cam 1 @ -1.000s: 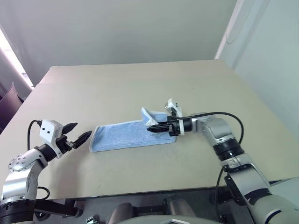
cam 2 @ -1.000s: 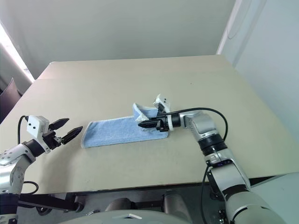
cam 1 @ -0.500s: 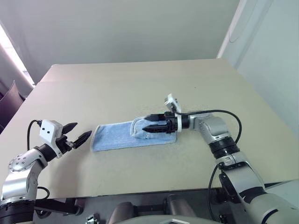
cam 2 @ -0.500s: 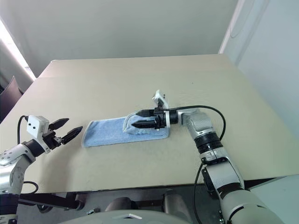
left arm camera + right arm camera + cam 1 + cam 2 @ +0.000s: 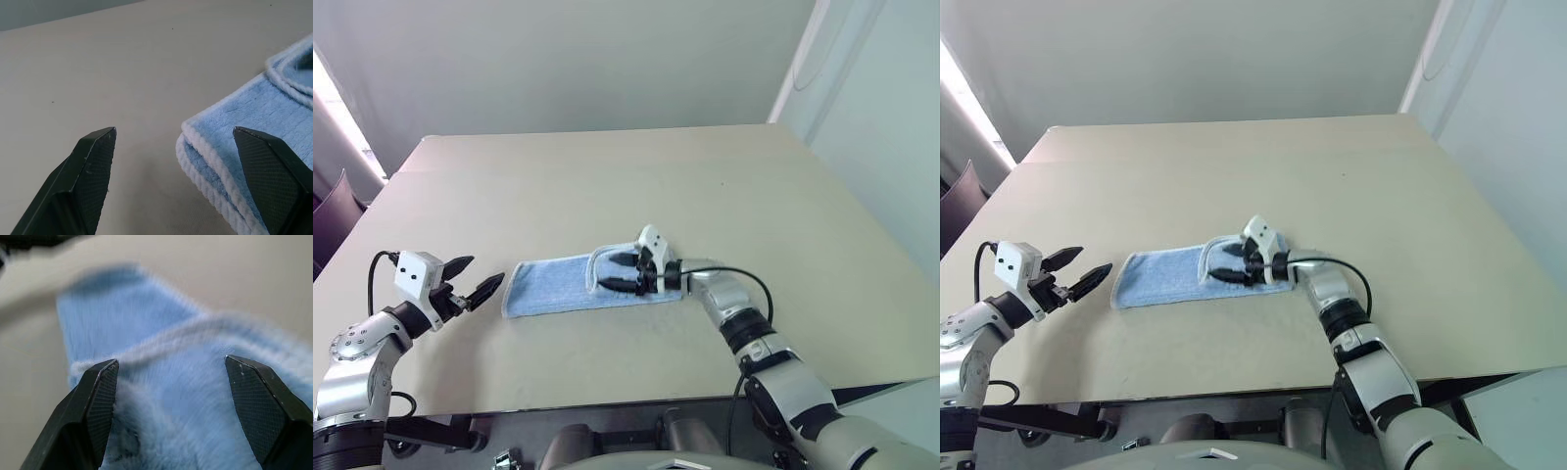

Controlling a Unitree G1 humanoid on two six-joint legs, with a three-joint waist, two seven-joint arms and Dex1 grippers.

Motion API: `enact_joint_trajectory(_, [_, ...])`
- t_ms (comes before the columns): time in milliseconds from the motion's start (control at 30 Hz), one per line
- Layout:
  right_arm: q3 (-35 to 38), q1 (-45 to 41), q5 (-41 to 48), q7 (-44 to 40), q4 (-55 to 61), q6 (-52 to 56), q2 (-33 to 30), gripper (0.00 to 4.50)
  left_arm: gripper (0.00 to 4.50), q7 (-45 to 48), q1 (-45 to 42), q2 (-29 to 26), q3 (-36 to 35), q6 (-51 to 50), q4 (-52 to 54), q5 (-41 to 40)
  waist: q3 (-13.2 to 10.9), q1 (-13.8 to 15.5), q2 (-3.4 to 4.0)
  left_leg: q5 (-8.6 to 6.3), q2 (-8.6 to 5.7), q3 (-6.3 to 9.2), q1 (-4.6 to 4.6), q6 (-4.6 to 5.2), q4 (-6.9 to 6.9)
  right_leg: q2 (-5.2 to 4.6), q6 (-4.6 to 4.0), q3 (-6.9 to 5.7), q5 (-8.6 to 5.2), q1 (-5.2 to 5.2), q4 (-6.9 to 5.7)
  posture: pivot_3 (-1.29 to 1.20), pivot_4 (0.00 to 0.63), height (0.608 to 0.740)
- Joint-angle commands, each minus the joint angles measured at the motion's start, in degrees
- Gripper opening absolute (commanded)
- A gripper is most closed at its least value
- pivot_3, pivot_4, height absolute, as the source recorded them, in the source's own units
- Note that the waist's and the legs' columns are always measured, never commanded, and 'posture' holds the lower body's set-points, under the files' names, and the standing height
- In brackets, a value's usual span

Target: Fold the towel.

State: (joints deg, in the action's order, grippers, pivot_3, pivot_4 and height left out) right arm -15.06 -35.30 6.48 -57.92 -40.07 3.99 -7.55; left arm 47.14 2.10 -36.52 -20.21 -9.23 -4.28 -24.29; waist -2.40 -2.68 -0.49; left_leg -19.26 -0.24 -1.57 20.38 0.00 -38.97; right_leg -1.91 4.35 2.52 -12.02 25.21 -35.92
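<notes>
Towel (image 5: 558, 286): a small light-blue cloth lying as a long, narrow band near the middle of the bench, lengthwise from left to right.
Towel fabric: soft, fuzzy pile with faint ribbed lines across the face; a thick white stitched edging runs round the border.
Towel layers: at the left end two layers lie stacked, their white rims one above the other; at the right end a flap is turned back over the band, its rounded white edge curving across the blue.
Bench (image 5: 607, 186): flat, matt beige top, smooth and plain, with squared corners.
Right claw (image 5: 613, 272): two black fingers with a fine cross-hatched grip texture, spread wide, low over the turned-back flap; whether the tips touch the cloth cannot be told, and nothing is pinched between them.
Left claw (image 5: 476, 276): same black wedge-shaped textured fingers (image 5: 90, 161), spread apart and holding nothing, just off the towel's left end, above bare bench.
</notes>
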Motion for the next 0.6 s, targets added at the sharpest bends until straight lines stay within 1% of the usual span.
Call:
enact_joint_trajectory(33, [-2.9, 1.1, -3.6, -1.5, 2.5, -5.2, -1.2, 3.61, 4.03, -0.1, 0.2, -0.9, -1.8, 1.7, 2.3, -0.1, 0.0, -0.1, -0.04, 0.0, 0.0, -0.01, -0.04, 0.0, -0.01, 0.01, 0.0, 0.0, 0.0, -0.02, -0.03, 0.0, 0.0, 0.74])
enact_joint_trajectory(233, [0.8, -2.0, -1.3, -0.6, 1.7, -3.5, -0.7, 3.61, 4.03, -0.5, 0.7, -0.9, -2.5, -0.1, 2.8, -0.8, 0.0, 0.0, -0.04, 0.03, 0.03, 0.01, -0.16, -0.02, -0.08, 0.1, -0.02, -0.01, 0.0, -0.07, -0.19, 0.0, 0.0, 0.74])
enact_joint_trajectory(267, [1.5, -2.9, -0.4, -1.2, 1.5, -1.6, -0.6, 3.98, 4.03, -0.5, 1.0, -1.0, -2.6, -0.8, 3.0, -1.0, 0.0, 0.0, -0.04, 0.03, 0.03, 0.01, -0.17, -0.02, -0.08, 0.1, -0.02, -0.01, 0.0, -0.07, -0.2, 0.0, 0.0, 0.74])
enact_joint_trajectory(300, [2.0, -3.7, 0.6, -2.6, 1.7, 0.7, -0.6, 4.17, 4.03, -0.5, 1.3, -1.2, -2.7, -1.5, 3.3, -1.1, 0.0, 0.0, -0.03, 0.04, 0.03, 0.01, -0.17, -0.03, -0.09, 0.11, -0.03, -0.01, 0.0, -0.07, -0.2, 0.0, 0.0, 0.74])
enact_joint_trajectory(333, [3.1, -4.1, 2.3, -3.7, 2.8, 2.3, -0.7, 4.48, 4.03, -0.5, 1.7, -1.7, -2.7, -3.2, 3.6, -1.4, 0.0, -0.1, -0.03, 0.04, 0.03, 0.01, -0.17, -0.04, -0.1, 0.11, -0.03, -0.01, 0.01, -0.07, -0.2, 0.0, 0.0, 0.74])
enact_joint_trajectory(400, [4.8, -4.7, 4.9, -5.0, 4.9, 5.2, -0.9, 4.48, 4.03, 0.0, 2.2, -2.6, -2.8, -5.9, 4.0, -2.1, 0.0, -0.1, -0.04, 0.04, 0.04, 0.01, -0.15, -0.04, -0.11, 0.12, -0.03, -0.01, 0.01, -0.07, -0.19, 0.0, 0.0, 0.74])
enact_joint_trajectory(467, [5.6, -4.5, 7.4, -7.1, 9.2, 9.6, -1.9, 4.5, 4.4, 1.3, 3.0, -2.9, -3.6, -8.2, 5.2, -4.4, 0.0, 0.0, -0.03, 0.04, 0.04, 0.02, -0.12, -0.03, -0.11, 0.11, -0.02, -0.01, 0.01, -0.05, -0.18, 0.0, 0.0, 0.74])
enact_joint_trajectory(500, [6.1, -4.2, 8.4, -7.4, 11.4, 11.5, -2.3, 4.5, 4.48, 1.6, 3.2, -3.0, -4.0, -9.9, 5.8, -5.8, 0.0, 0.0, -0.03, 0.04, 0.05, 0.03, -0.11, -0.03, -0.1, 0.11, -0.02, -0.01, 0.01, -0.05, -0.18, 0.0, 0.0, 0.74])
enact_joint_trajectory(600, [7.6, -4.3, 12.3, -7.3, 17.7, 20.2, -3.4, 4.5, 4.48, -1.0, 3.2, -4.2, -3.1, -16.2, 5.4, -5.1, 0.0, 0.0, -0.03, 0.04, 0.05, 0.05, -0.08, -0.03, -0.1, 0.09, -0.02, -0.01, 0.01, -0.03, -0.17, 0.0, 0.0, 0.74])
